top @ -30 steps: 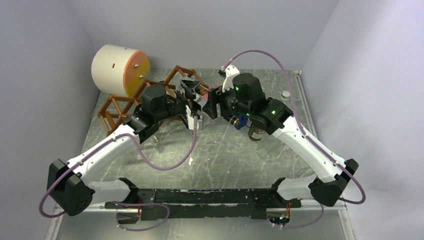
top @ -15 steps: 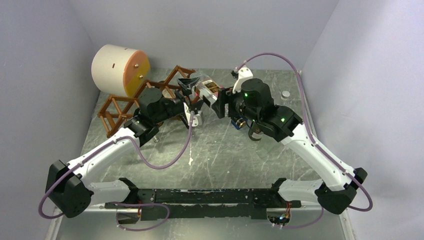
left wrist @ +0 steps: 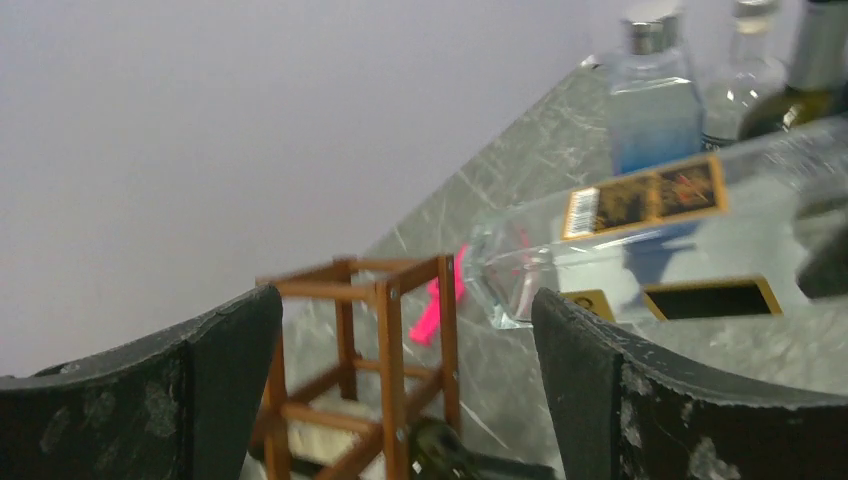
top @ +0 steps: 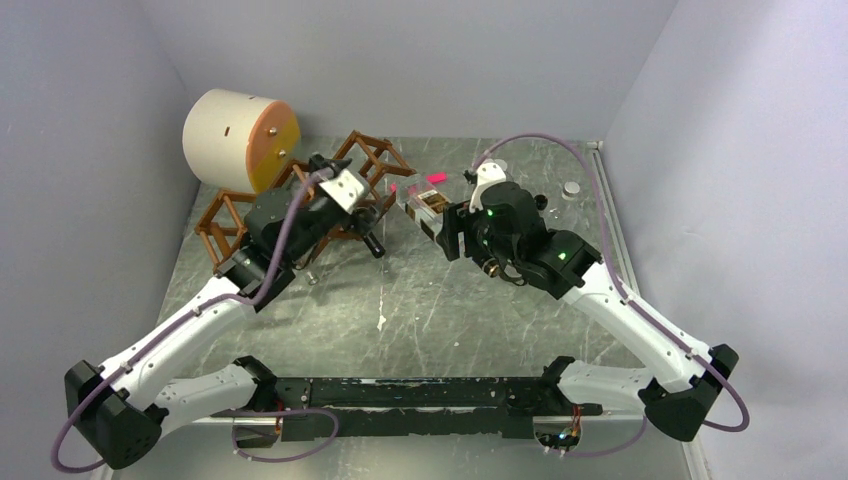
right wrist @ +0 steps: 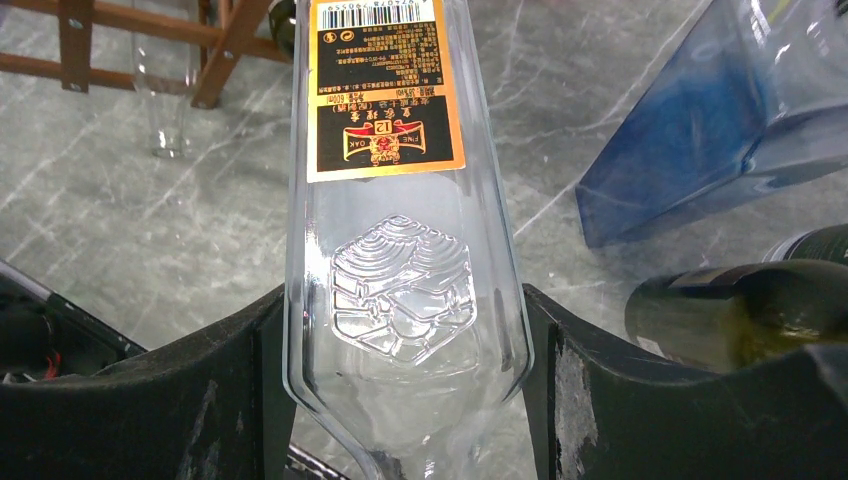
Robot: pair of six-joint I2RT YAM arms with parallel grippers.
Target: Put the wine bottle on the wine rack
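Holding the clear glass wine bottle with the gold-and-black label (right wrist: 400, 200) firmly in my right gripper (right wrist: 405, 340), fingers clamped on either side of its shoulder. My left gripper (top: 375, 225) has just pulled away from the bottle and swung left, jaws spread and empty (so the load is all mine on the right). The bottle hangs level above the grey marbled table (top: 450, 300), base aimed at the right end of the reddish-brown wooden lattice wine rack (top: 228, 222), just short of it. Path looks clear for sliding it in.

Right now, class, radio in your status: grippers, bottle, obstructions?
Right gripper shut on wine bottle. Left gripper open, facing wine rack. Bottle not yet racked; left gripper close to path.
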